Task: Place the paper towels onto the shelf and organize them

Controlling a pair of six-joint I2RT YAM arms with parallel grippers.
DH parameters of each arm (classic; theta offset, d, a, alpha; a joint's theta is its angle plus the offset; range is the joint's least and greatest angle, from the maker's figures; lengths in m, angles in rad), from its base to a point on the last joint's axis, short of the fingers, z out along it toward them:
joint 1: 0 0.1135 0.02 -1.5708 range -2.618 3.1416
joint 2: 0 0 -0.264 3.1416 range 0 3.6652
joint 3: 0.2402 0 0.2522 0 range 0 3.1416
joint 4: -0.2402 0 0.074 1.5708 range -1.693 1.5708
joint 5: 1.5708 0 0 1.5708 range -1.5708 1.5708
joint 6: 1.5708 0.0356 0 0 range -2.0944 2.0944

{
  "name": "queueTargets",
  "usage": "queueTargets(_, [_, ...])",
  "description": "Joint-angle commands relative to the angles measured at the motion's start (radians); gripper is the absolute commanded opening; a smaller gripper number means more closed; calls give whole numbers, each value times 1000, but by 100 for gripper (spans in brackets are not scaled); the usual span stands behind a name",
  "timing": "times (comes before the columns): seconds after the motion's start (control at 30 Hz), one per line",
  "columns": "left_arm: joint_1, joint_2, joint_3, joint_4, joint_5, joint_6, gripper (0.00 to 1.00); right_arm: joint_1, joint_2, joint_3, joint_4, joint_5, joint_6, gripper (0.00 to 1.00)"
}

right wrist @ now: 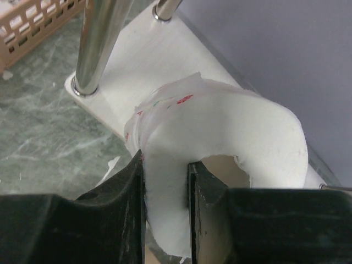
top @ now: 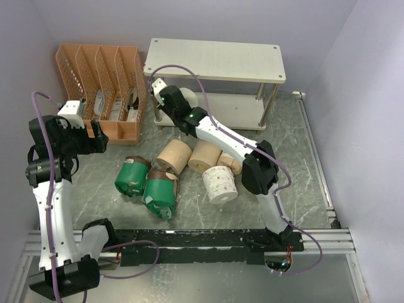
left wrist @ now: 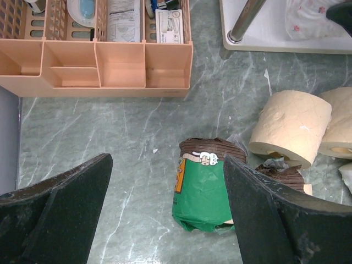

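Right gripper (right wrist: pixel 166 192) sits lowest in the right wrist frame; its jaws are pressed onto the wall of a white roll (right wrist: pixel 242 137), one finger outside, the other down in the core; so the roll's long axis runs along the fingers, hole facing the camera; the roll hangs over the left end of the lower board (right wrist: pixel 148 60), beside a metal leg (right wrist: pixel 99 44); you cannot tell whether it touches the board; judged, your coming move is a set-down straight ahead, deeper under the top board (top: pixel 214 60); the right arm is the nearer one to the shelf. Left gripper (left wrist: pixel 168 162) is spread wide, holding nothing, above a green roll (left wrist: pixel 203 192) lying on its side, axis up-down in that frame.

Count, top frame: green two, the second (top: pixel 161 192) at lower centre; bare tan rolls (top: pixel 175 156) two; white two, one held, a loose white roll (top: pixel 219 183) on the table (top: pixel 297 164); one half-hidden tan roll (top: pixel 231 163) behind the right arm; seven sure.
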Motion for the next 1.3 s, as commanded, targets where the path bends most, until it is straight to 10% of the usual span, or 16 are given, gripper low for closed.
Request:
queueTargets(0.0, [18, -5, 21, 1, 41, 8, 94, -7, 24, 42, 133, 24, -31, 0])
queueTargets(0.53, [33, 35, 50, 5, 9, 4, 93, -16, 121, 72, 215, 6, -10, 4])
queueTargets(0.9, [33, 77, 63, 3, 22, 13, 94, -30, 77, 27, 282, -54, 6, 81])
queueTargets(1.1, [33, 83, 63, 2, 20, 13, 94, -11, -24, -54, 321, -11, 30, 89])
queueTargets(1.27, [34, 82, 59, 12, 37, 21, 93, 80, -312, -443, 448, 36, 148, 89])
